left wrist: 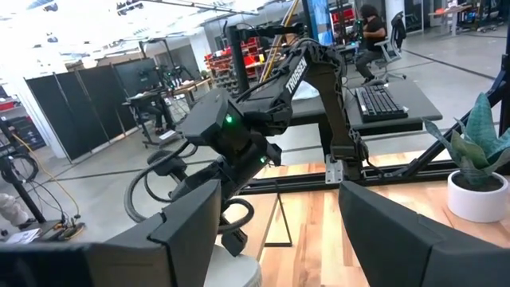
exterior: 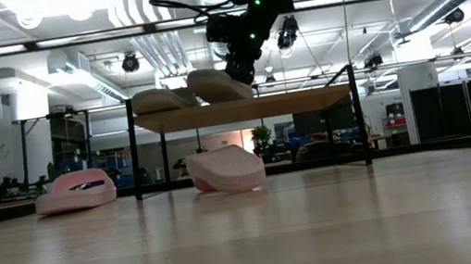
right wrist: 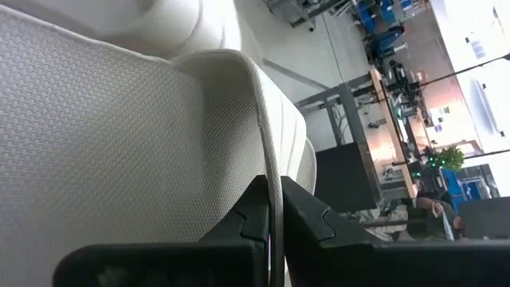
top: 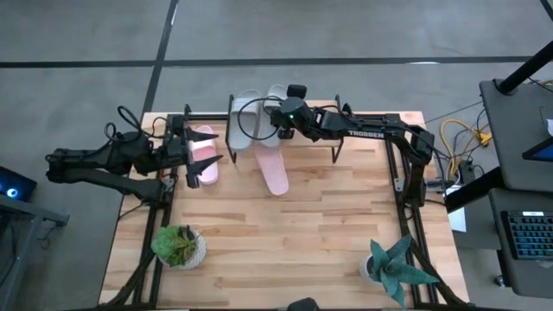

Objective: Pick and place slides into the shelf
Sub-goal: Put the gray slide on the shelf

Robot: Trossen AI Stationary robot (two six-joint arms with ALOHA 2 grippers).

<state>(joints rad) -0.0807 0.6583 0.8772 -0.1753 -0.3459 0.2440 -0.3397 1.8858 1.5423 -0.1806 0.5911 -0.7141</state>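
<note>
The right gripper reaches over the shelf, its jaws pinched together on the strap edge of a light grey slide that lies on the shelf top beside the other grey slide. The left gripper hovers at the tabletop's left edge, jaws spread wide over a pink slide, holding nothing. A second pink slide lies partly under the shelf. Two potted plants stand at the near corners.
</note>
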